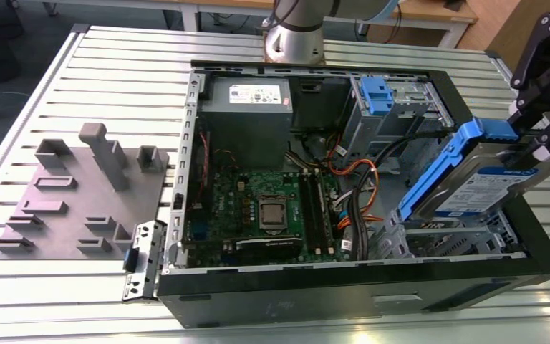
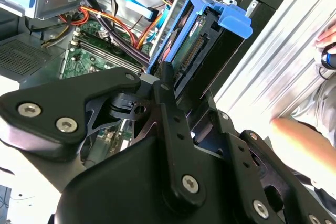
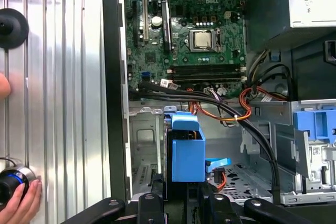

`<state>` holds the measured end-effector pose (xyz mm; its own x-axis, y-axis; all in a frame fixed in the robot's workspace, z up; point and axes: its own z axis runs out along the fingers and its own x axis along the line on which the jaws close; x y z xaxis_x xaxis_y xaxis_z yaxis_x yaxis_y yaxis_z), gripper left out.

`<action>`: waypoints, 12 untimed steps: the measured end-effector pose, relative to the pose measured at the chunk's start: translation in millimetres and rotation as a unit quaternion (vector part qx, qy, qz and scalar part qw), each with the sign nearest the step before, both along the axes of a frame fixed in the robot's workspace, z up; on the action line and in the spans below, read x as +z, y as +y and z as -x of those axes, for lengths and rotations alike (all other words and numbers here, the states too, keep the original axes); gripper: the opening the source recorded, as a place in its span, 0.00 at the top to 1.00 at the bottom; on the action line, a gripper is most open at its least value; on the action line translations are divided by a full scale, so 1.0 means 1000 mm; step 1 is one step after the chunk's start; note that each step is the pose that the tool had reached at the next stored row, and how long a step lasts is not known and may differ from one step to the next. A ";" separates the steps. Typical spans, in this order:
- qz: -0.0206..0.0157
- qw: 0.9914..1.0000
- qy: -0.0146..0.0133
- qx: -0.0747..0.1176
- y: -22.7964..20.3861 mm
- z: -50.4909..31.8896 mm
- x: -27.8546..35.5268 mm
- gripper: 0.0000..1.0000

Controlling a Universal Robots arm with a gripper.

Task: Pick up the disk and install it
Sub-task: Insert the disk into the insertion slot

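Jaws: clamping together on the upper end of the disk (image 1: 471, 188), holding it up off the worktop (image 1: 84, 79).
Disk: hanging steeply tilted at the case corner on the exterior view's right, label facing outward, blue rails framing it, lower end dipping into the case.
Drive bay (image 1: 458, 240): sitting open just under the disk; cannot tell whether the two are touching.
Progress: pick-up is looking done; installing is looking begun but unfinished, since the disk is not lying seated in the bay.
Case interior: motherboard (image 1: 266, 208) lying beyond the bay; blue bracket (image 1: 375, 93) sitting in the far bay, near the power supply (image 1: 248, 97).
Person: a hand (image 3: 22, 200) is gripping a small dark object on the worktop outside the case wall.
Fixture plate (image 1: 69, 197): lying well apart, at the exterior view's left.
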<state>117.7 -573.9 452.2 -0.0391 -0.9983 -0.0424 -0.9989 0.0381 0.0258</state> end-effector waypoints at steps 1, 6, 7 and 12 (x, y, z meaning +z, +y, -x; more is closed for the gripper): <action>0.000 1.000 0.000 0.000 -0.0001 -0.0001 -0.0006 0.65; 0.000 1.000 0.000 0.000 -0.0002 -0.0002 -0.0008 0.65; 0.000 1.000 0.000 0.000 -0.0002 -0.0002 -0.0009 0.65; 0.000 1.000 0.000 0.000 -0.0008 -0.0002 -0.0013 0.65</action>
